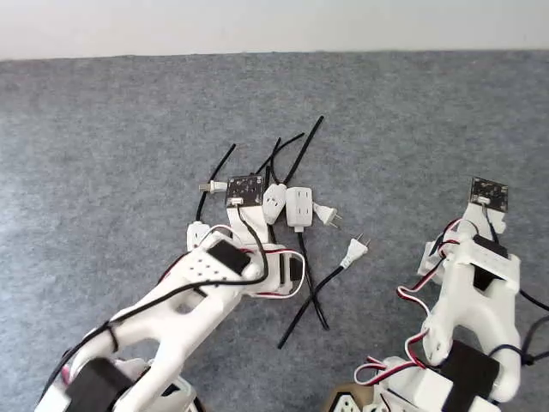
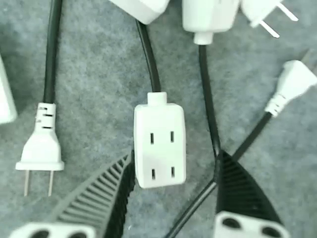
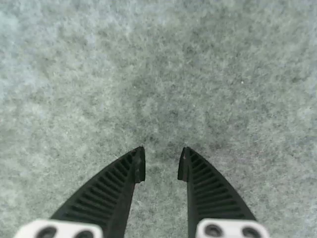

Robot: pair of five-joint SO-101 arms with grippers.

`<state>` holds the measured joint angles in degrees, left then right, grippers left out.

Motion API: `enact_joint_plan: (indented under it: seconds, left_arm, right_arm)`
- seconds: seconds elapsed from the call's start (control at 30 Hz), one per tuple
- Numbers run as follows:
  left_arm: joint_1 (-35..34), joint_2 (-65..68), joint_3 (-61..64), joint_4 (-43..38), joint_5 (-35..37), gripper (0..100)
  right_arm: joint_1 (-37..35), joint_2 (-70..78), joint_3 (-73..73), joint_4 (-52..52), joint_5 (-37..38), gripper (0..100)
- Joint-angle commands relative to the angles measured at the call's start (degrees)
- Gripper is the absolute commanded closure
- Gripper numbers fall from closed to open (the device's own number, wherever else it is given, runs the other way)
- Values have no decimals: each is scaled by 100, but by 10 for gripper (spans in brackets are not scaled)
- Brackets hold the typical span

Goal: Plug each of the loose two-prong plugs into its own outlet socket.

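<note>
A white two-socket outlet block (image 2: 159, 146) on a black cord lies flat on the carpet between the black fingers (image 2: 99, 198) of my left gripper (image 2: 175, 154), which is open. One finger is close against the block's side and the other stands apart by a black cord. A loose white plug (image 2: 42, 151) lies beside it, prongs up-free. Two more outlet blocks (image 1: 274, 202) (image 1: 298, 206) and two loose plugs (image 1: 326, 215) (image 1: 354, 251) lie just beyond. My right gripper (image 3: 162, 151) rests part open on bare carpet, far to the right.
Black cords (image 1: 304, 296) cross each other in the middle of the grey carpet. Another plug (image 1: 210, 186) lies at the far left of the cluster. The right arm (image 1: 472, 283) stands well away from the cords. A pale wall (image 1: 274, 26) borders the back.
</note>
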<state>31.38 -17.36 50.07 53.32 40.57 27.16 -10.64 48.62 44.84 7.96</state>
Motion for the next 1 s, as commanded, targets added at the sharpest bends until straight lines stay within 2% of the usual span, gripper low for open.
enact_joint_plan:
  seconds: [0.0,0.13,0.33,0.47,0.57,0.8,0.97]
  left_arm:
    - [-79,-668,242,9,-615,750]
    - [-360,-967,532,-9,-949,750]
    - [-905,-1020,523,-26,-1574,750]
    - [-1231,-1029,549,-422,-1618,750]
    - [-1415,-1029,541,-527,-1626,750]
    - [-1451,-1029,549,-527,-1635,750]
    - [-1451,-1029,549,-527,-1635,750]
  right_arm:
    - [-31,-57,-62,-40,9,876]
    - [-338,-127,-185,251,-738,875]
    - [-1552,-119,-879,1991,-2189,872]
    - [-1895,-119,-1503,2659,-2980,872]
    - [-2123,-119,-1802,2765,-3314,872]
    - [-3301,-66,-1829,2642,-3420,874]
    - [-3925,-57,-1618,2633,-2708,876]
